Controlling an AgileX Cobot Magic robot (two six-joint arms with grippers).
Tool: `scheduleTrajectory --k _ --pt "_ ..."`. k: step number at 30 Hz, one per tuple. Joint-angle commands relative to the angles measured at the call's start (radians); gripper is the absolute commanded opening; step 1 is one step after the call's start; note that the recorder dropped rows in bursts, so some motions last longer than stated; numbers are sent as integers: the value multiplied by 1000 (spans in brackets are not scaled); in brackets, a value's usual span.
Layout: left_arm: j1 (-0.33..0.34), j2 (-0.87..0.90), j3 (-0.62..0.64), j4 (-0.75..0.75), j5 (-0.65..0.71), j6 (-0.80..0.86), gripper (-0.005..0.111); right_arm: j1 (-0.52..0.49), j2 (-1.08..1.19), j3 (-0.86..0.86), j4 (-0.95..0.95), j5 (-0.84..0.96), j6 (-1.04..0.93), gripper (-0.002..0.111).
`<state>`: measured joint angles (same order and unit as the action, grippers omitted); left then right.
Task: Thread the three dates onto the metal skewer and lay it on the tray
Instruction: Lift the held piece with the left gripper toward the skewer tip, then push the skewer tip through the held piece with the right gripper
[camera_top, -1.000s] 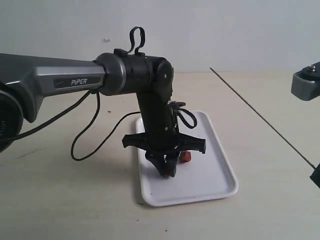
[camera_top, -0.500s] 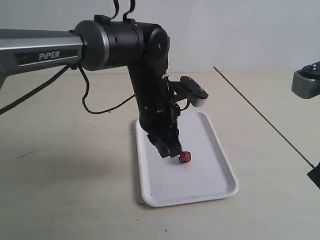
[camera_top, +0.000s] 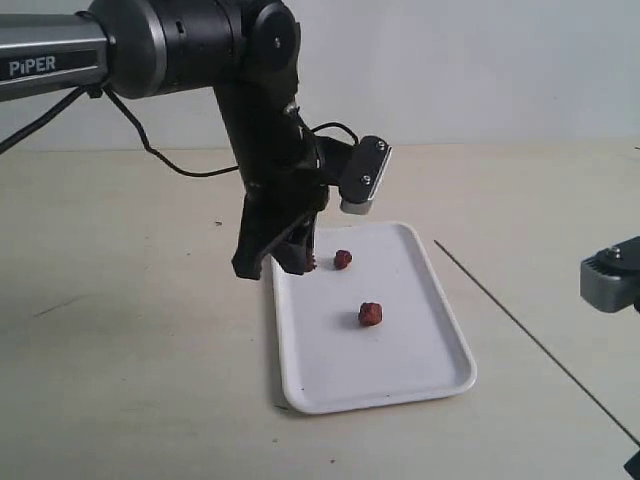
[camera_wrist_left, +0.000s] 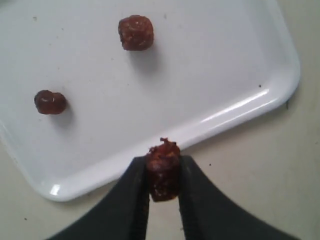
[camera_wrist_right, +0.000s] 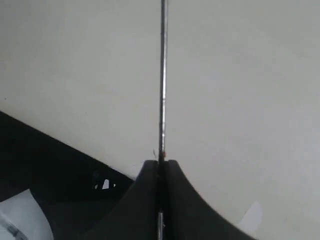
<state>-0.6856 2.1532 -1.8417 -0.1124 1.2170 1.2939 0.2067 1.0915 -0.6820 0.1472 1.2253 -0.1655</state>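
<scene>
My left gripper (camera_wrist_left: 163, 167) is shut on one dark reddish-brown date (camera_wrist_left: 163, 171), held above the far left corner of the white tray (camera_wrist_left: 240, 107). In the exterior view that gripper (camera_top: 290, 262) hangs over the tray's far left corner (camera_top: 285, 290). Two more dates lie loose on the tray: one (camera_top: 343, 259) towards the back, one (camera_top: 370, 314) in the middle; they also show in the left wrist view as date (camera_wrist_left: 135, 32) and date (camera_wrist_left: 50, 102). My right gripper (camera_wrist_right: 161, 164) is shut on the thin metal skewer (camera_wrist_right: 162, 80), which slants across the table (camera_top: 520, 328) right of the tray.
The tray lies on a plain beige table (camera_top: 120, 350) before a pale wall. The left arm's black cable (camera_top: 180, 165) loops behind it. A grey part of the right arm (camera_top: 610, 280) shows at the right edge.
My left gripper has risen off the tray and swung back-left with a date in it, uncovering a second date. The skewer has dropped lower and nearer the tray.
</scene>
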Motion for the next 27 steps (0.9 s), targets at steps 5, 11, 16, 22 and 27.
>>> scheduleTrajectory --k 5,11,16,22,27 --pt "24 -40 0 -195 4 390 20 -3 -8 20 195 -4 -145 0" --pt "8 -40 0 -207 4 522 20 -3 28 20 213 -4 -164 0" --pt "7 -40 0 -187 4 661 20 -3 87 20 274 -4 -230 0" --pt "7 -40 0 -187 4 744 20 -3 177 20 289 -4 -252 0" --pt "7 -40 0 -184 4 789 20 -3 199 2 312 -4 -261 0"
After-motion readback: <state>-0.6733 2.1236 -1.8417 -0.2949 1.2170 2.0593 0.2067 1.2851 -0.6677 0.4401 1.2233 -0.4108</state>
